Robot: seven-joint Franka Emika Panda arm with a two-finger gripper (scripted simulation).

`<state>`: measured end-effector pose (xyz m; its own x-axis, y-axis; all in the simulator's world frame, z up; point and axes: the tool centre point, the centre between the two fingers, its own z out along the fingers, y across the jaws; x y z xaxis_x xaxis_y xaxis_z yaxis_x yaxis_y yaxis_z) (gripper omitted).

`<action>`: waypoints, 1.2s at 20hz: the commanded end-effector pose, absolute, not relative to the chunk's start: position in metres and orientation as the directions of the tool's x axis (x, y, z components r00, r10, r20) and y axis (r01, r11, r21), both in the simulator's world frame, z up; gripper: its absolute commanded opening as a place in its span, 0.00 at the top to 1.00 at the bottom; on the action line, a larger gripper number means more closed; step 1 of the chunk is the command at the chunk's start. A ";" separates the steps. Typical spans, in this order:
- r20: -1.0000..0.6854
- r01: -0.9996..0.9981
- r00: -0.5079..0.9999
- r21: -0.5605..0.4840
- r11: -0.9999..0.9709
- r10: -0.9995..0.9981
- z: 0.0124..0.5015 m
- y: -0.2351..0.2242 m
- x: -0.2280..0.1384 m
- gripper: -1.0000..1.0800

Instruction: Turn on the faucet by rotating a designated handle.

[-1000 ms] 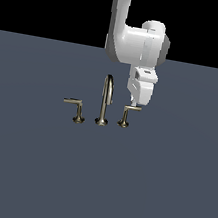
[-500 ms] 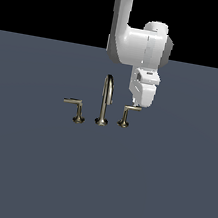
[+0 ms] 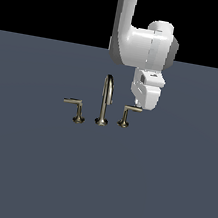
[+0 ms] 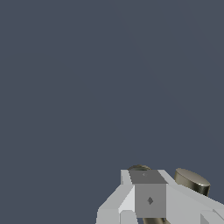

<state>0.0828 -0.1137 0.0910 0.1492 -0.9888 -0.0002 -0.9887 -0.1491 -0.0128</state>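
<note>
Right now the white gripper [image 3: 141, 106] hangs low over the grey floor [image 3: 96, 180], its tip at the far end of the handle [image 3: 128, 113], the short lever on its flared post. Touching or just above, I cannot tell from the exterior view. Just past the handle from the gripper rises the arched spout [image 3: 105, 100] of the faucet, and beyond that, well apart from the gripper, stands the longer lever handle [image 3: 75, 108]. In the wrist view the fingers [image 4: 149, 199] fill the lower corner with brass rounds [image 4: 191, 180] peeking behind them; whether they are spread or pressed together, I cannot tell.
</note>
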 end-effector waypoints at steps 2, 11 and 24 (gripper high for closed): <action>-0.001 -0.989 0.148 -0.010 -0.148 -0.989 0.091 -0.114 0.074 1.00; 0.000 -0.990 0.142 -0.003 -0.142 -0.990 0.091 -0.116 0.046 1.00; 0.001 -0.990 0.140 -0.005 -0.140 -0.990 0.091 -0.098 0.022 1.00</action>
